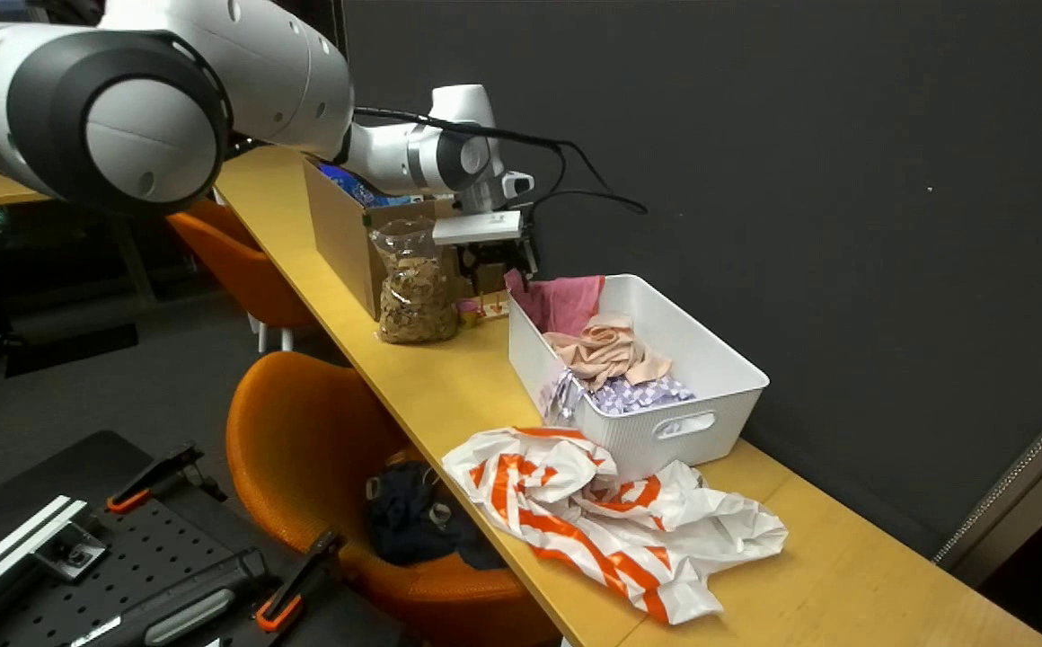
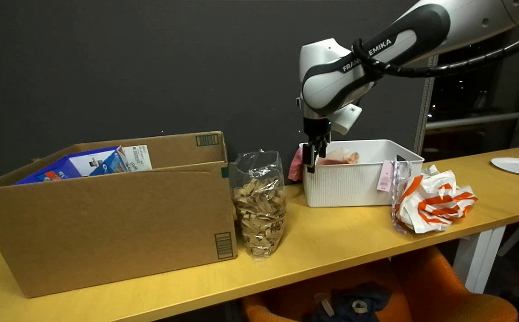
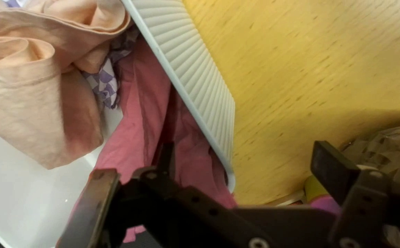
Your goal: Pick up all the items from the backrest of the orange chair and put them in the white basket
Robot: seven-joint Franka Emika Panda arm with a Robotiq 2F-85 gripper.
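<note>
The white basket [image 1: 719, 431] stands on the table against the dark wall; it also shows in an exterior view [image 2: 349, 188] and the wrist view [image 3: 189, 79]. Inside lie a peach cloth [image 1: 611, 346], a purple checked cloth [image 1: 638, 394] and a pink cloth [image 1: 566, 305]. The pink cloth [image 3: 145, 113] drapes over the basket's corner, partly outside. My gripper [image 3: 245, 155] is open above that corner, one finger over the pink cloth, the other outside the rim. It holds nothing. The orange chair [image 1: 296, 431] has a dark blue item [image 1: 413, 517] on its seat; its backrest shows bare.
A crumpled white and orange bag [image 1: 593, 530] lies beside the basket. A clear bag of brown strips [image 2: 261, 214] and a cardboard box [image 2: 129, 237] stand on the gripper's other side. A small pink and yellow cup [image 1: 468, 312] is behind the clear bag. The wall [image 1: 755, 180] is close behind.
</note>
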